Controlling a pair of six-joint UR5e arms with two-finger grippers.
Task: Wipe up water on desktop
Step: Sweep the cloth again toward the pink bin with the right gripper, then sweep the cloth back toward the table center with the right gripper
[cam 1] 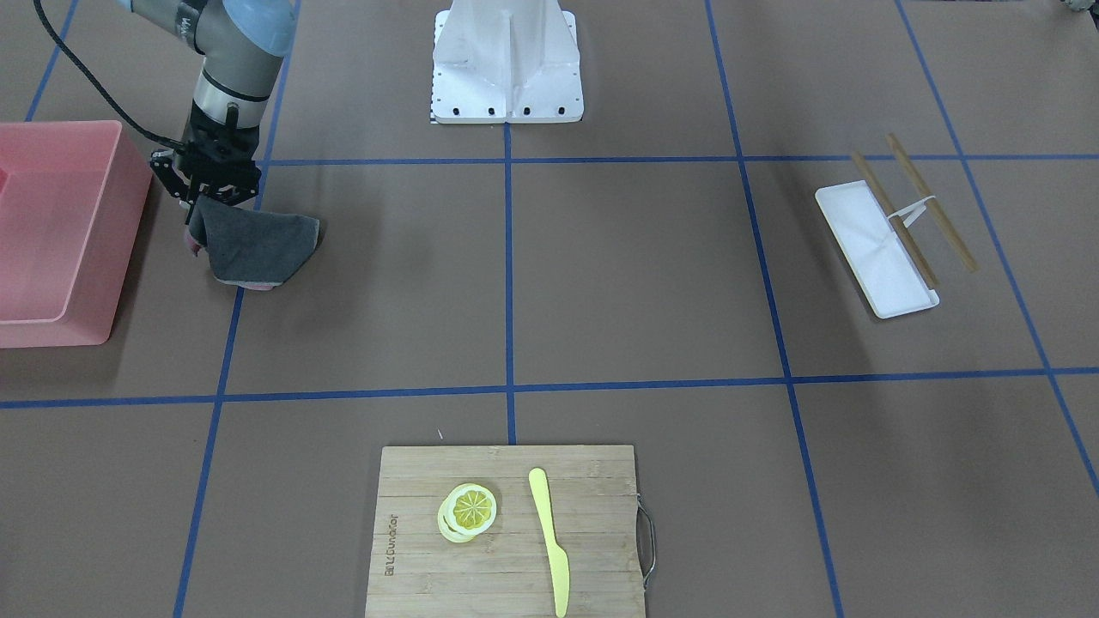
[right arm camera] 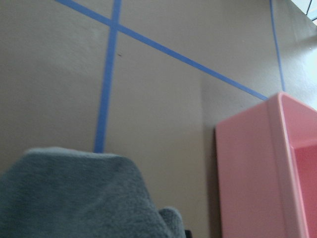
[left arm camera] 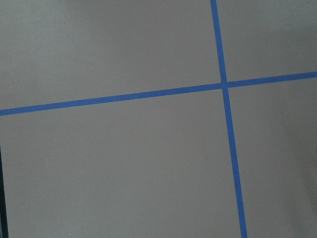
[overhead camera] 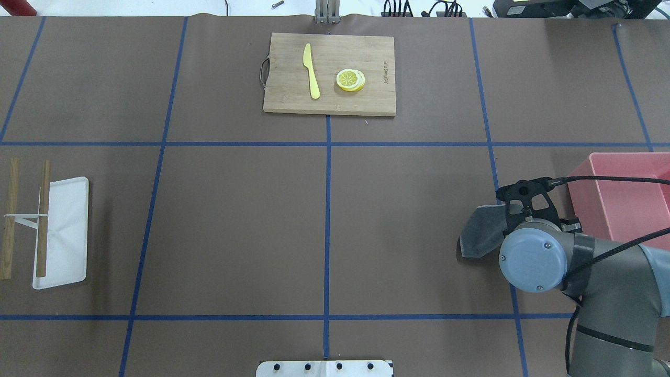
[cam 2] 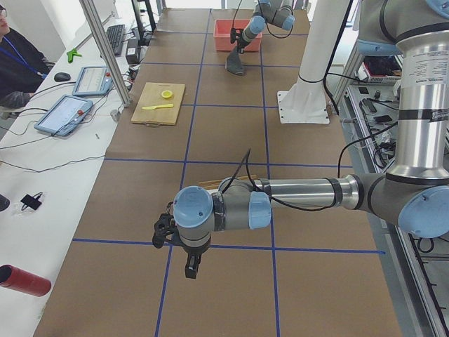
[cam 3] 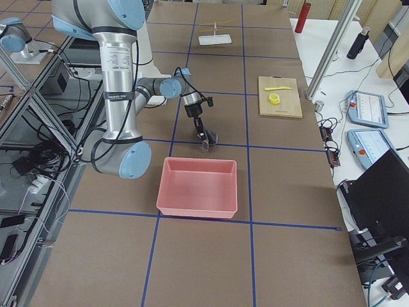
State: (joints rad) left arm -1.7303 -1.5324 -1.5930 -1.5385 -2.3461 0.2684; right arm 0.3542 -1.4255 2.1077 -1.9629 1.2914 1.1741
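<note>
- The right hand [cam 1: 204, 199] is closed on the top corner of a grey cloth [cam 1: 258, 245]. Its fingers pinch a bunched fold, and the rest of the cloth hangs down and out to one side.
- The cloth looks soft, limp and light. It has a fleecy nap in the wrist view and a pink underside showing at its lower edge. It will probably drape and fold rather than hold any shape.
- With a corner pinch, the free part is likely to trail and roll under when dragged. A flatter press, with the hand low over the cloth, should give better contact.
- The bench [cam 1: 635, 275] is the surface to be wiped. It is a broad, flat, matte brown top split into rectangles by blue tape lines [cam 1: 508, 283]. It looks rigid and fixed, so it needs no holding.
- Its paper-like covering may scuff or lift at the tape if the cloth is pushed hard.
- I cannot make out any wet patch on the bench in any view, so I cannot tell where the water lies.
- The cloth's lower edge is at or just over the bench, beside a tape line and near the pink bin [cam 1: 51, 227]. I cannot tell whether the edge touches the bench.
- The left hand [cam 2: 191, 269] hangs over bare bench, well apart from the cloth. It shows only in the side view, so I cannot tell how far its fingers are parted. Nothing is seen in it.
- The bamboo cutting board [cam 1: 506, 532] sits well apart from the cloth.
</note>
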